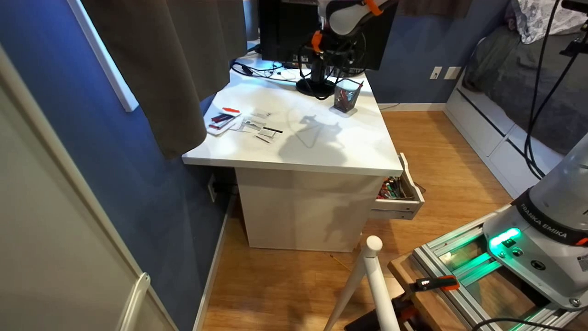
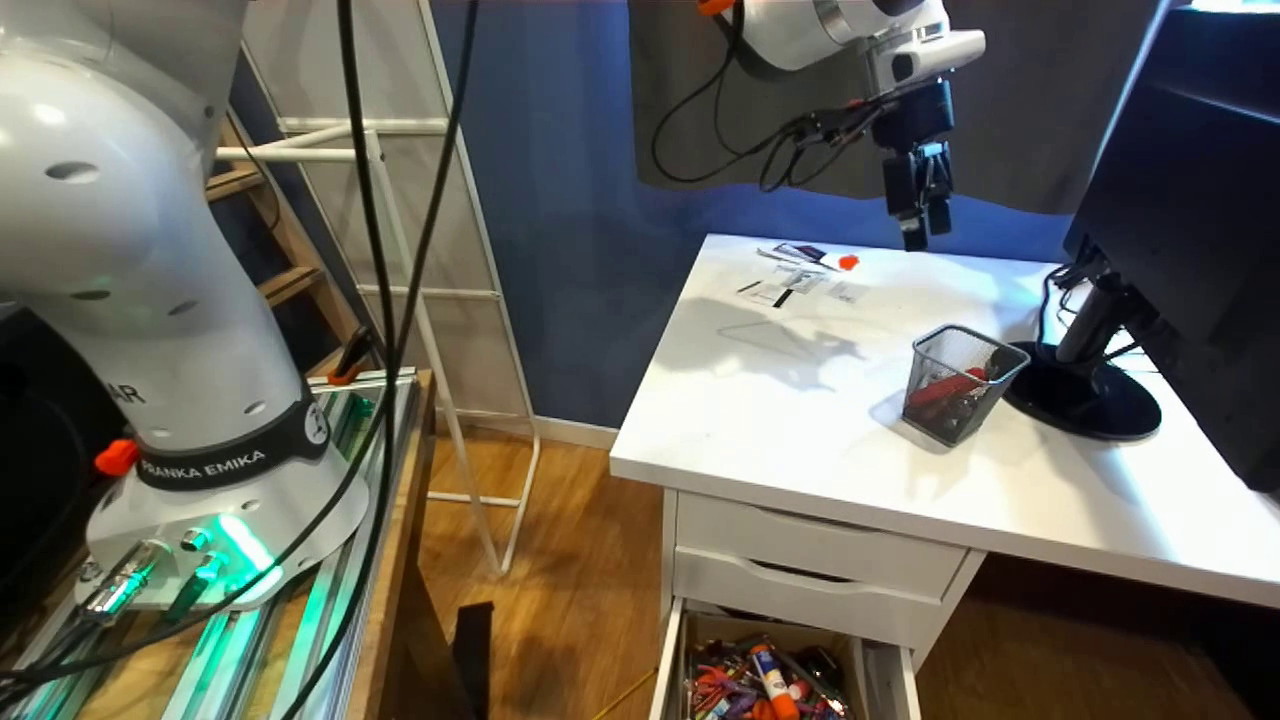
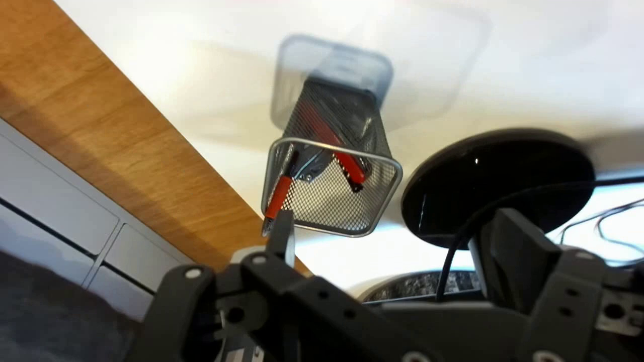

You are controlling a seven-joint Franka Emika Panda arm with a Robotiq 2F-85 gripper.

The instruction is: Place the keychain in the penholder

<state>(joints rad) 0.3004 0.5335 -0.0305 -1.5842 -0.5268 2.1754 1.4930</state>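
Note:
The penholder is a grey wire-mesh cup with a metal rim, upright on the white desk near the monitor base; it shows in both exterior views [image 1: 345, 97] [image 2: 985, 400] and in the wrist view [image 3: 327, 201]. It holds red-handled tools or pens. A thin, short dark strip, probably the keychain, lies among papers in both exterior views [image 1: 273, 130] [image 2: 783, 298]; I cannot be sure. It is out of the wrist view. My gripper [image 2: 925, 232] is open and empty, well above the desk. In the wrist view, the penholder lies beyond the fingers [image 3: 395, 218], nearer the left one.
A black round monitor base [image 1: 316, 87] stands beside the penholder, with the monitor [image 2: 1190, 200] above it and cables behind. Papers and cards [image 2: 800, 280] and a red item [image 2: 848, 262] lie near the wall. A filled drawer [image 2: 665, 660] stands open below the desk.

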